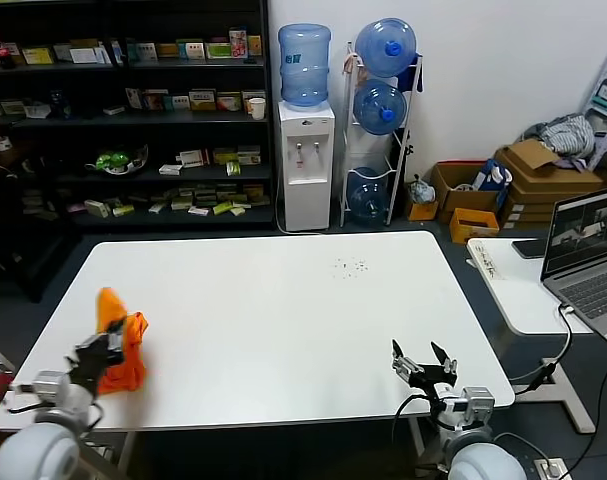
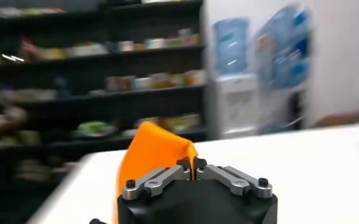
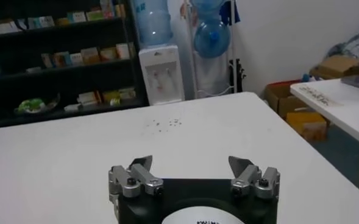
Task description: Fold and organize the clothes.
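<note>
Near the table's left front corner, your left gripper is clamped on the T-shirt, lifting part of the cloth clear of the surface; the left wrist view shows the fingertips pinched together on an orange fold that rises to a peak just beyond them. Holding the garment high at one point probably lets the rest hang and untangle before you spread it flat. Your right gripper waits near the right front edge, well apart from the shirt, with its fingers spread wide and nothing between them, likely ready to take a second corner.

The shirt is bright orange, soft and crumpled into a bunched heap, with one point pulled upward and the lower part resting on the tabletop. No white lettering shows from these angles. Folding has not yet begun, by the look of it.
</note>
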You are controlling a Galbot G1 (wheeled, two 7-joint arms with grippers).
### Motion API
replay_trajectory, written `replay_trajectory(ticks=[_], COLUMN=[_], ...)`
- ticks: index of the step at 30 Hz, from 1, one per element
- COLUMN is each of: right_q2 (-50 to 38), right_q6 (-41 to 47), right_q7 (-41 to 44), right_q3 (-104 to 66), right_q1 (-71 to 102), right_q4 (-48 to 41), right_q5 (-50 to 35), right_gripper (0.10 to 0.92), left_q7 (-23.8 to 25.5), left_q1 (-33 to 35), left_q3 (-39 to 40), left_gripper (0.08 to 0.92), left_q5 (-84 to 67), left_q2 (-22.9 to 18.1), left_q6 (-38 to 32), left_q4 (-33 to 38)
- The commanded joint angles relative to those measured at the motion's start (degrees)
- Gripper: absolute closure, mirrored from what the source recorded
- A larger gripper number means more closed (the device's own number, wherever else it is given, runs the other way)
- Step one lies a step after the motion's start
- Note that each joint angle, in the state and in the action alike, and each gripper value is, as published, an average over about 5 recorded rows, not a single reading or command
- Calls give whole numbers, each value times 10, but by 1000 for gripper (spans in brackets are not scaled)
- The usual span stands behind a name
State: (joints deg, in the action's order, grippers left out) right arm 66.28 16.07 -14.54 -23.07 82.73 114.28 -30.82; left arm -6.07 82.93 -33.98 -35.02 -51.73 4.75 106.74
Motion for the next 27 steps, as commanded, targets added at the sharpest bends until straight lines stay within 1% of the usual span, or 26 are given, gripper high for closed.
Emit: replay_trajectory(ticks=[1,3,6,8,11,16,18,20,22,24,27], right_q2=[19,22,25,27,29,29,28,27,27,29,37], right_q6=[-48,-50,-54,-56,-58,-65,-79,-95,-107,-118,-144], right_q7=[56,57,59,64,77,99,111,126,141,154,172], right_q3=[-51,-57,-62,-65,-73,-83,-88,-90,-91,-90,-90], right_q1=[12,16,19,18,12,3,3,5,11,18,30], right_q4=[-18,-14,-10,-9,-10,-17,-19,-21,-21,-25,-38], right_q5=[87,89,89,89,86,70,62,57,56,62,86], right_gripper=[203,203,203,203,203,203,203,203,203,203,203], left_q7=[-50,-65,-75,-78,-78,-55,-34,-1,37,72,108], left_q1=[-209,-240,-256,-248,-218,-142,-101,-48,15,69,116], left_q3=[373,416,445,447,426,327,275,209,138,76,12], left_gripper=[890,890,886,872,806,659,599,547,486,426,339], left_q5=[-144,-133,-102,-88,-77,-65,-54,-38,-14,16,74], left_q2=[-88,-110,-140,-152,-158,-143,-128,-115,-108,-110,-135], left_q6=[28,40,55,58,60,50,28,-2,-37,-76,-142], left_q4=[90,65,31,22,29,72,91,100,92,70,29])
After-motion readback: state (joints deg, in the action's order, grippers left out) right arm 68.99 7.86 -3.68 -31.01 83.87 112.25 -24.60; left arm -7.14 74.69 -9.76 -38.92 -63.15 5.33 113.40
